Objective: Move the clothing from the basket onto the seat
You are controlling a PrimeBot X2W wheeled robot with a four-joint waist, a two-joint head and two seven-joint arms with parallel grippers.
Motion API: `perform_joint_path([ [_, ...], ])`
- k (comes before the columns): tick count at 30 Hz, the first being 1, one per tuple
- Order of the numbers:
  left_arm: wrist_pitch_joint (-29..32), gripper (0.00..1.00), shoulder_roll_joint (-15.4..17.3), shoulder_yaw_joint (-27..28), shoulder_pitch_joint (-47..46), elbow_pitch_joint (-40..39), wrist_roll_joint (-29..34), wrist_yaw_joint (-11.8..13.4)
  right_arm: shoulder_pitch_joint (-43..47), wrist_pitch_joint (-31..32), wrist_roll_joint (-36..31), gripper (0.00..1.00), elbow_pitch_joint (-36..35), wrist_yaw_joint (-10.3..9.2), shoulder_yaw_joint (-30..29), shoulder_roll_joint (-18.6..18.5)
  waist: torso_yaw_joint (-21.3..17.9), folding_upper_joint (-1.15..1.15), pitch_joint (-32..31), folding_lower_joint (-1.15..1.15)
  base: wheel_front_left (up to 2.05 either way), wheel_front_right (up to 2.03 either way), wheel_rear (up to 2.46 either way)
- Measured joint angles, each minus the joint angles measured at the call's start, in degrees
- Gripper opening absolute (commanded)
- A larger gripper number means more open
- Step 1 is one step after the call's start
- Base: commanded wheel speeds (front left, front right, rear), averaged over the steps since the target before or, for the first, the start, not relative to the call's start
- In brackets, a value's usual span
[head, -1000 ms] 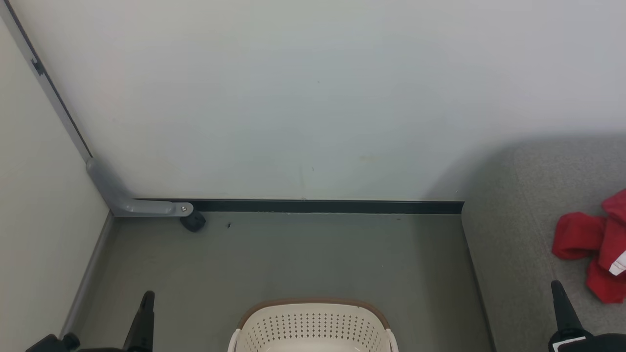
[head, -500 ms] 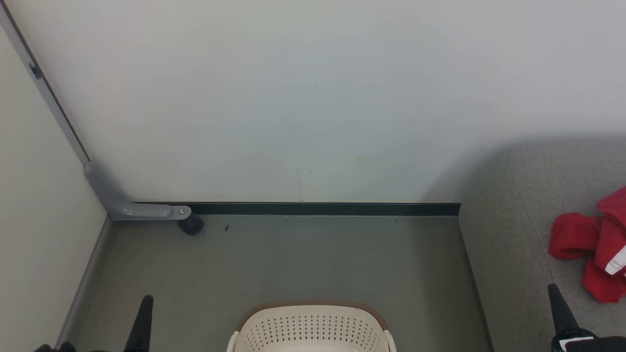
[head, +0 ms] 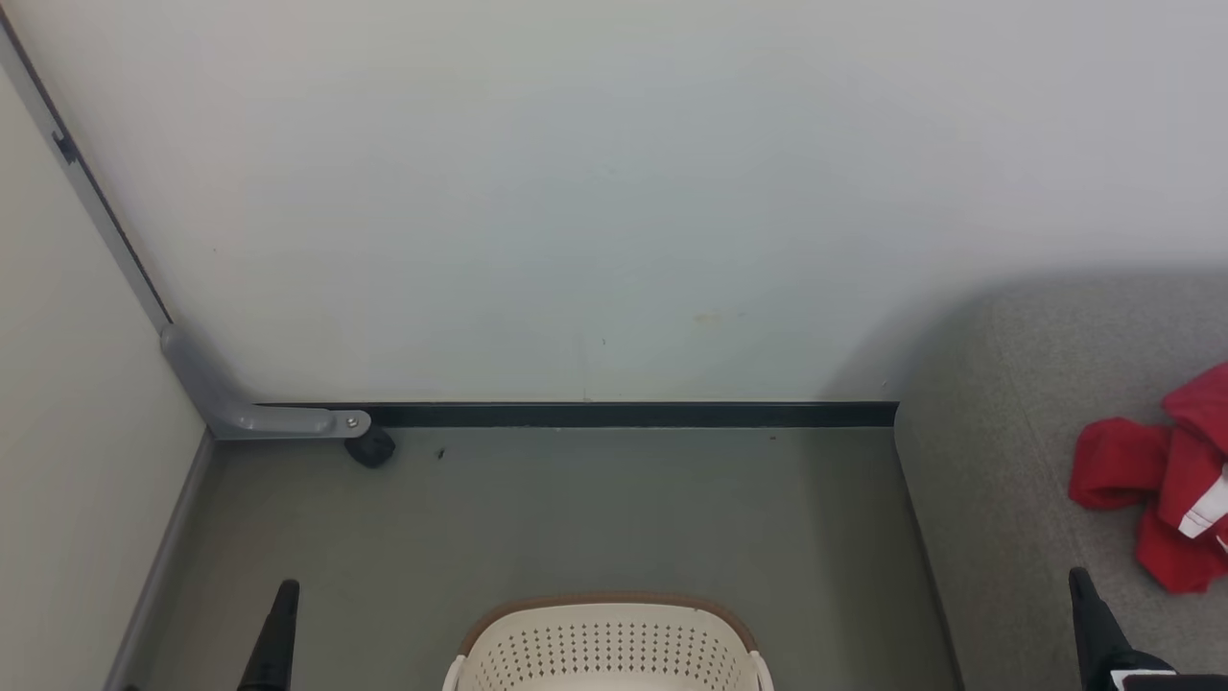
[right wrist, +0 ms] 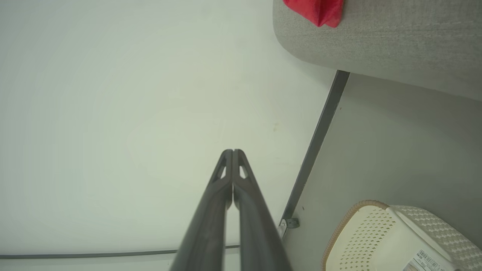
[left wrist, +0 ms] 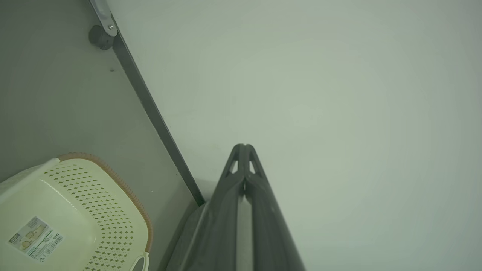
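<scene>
Left claw (left wrist: 244,150) has its two dark fingers pressed tight together, and it's the same deal with the right claw (right wrist: 232,153). They sit low on either side of the brown-rimmed cream-white perforated plastic basket (head: 614,641), which stands on the grey-green floor (head: 576,509). The bright red fabric clothing with a white stripe (head: 1146,480) lies bunched up on the big grey upholstered seat (head: 998,432), off to the right and well apart from the basket.
</scene>
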Motion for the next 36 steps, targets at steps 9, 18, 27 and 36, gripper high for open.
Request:
perform_joint_path([
  [9,1.5,0.00,-1.4,2.2,-0.3,1.6,-5.0,-1.5,-0.6,1.6,5.7,0.00,1.5,1.19,-2.0,2.0,-0.3,0.00,-0.2,0.00,0.00,0.00,0.00],
  [18,1.9,0.00,-1.7,2.6,-1.0,1.9,-6.6,-1.5,-0.7,1.7,6.6,0.00,1.8,1.60,-2.4,2.5,-0.3,0.00,-0.3,0.00,0.00,0.00,0.00],
  [27,1.9,0.00,-1.7,2.6,-1.0,2.0,-6.6,-1.5,-0.8,1.7,6.6,0.00,1.9,1.60,-2.4,2.5,-0.3,0.00,-0.3,0.00,0.00,0.00,0.00],
  [36,1.9,0.00,-1.7,2.6,-1.0,2.1,-6.6,-1.5,-0.8,1.7,6.6,0.00,1.9,1.60,-2.4,2.5,-0.3,0.00,-0.3,0.00,0.00,0.00,0.00],
])
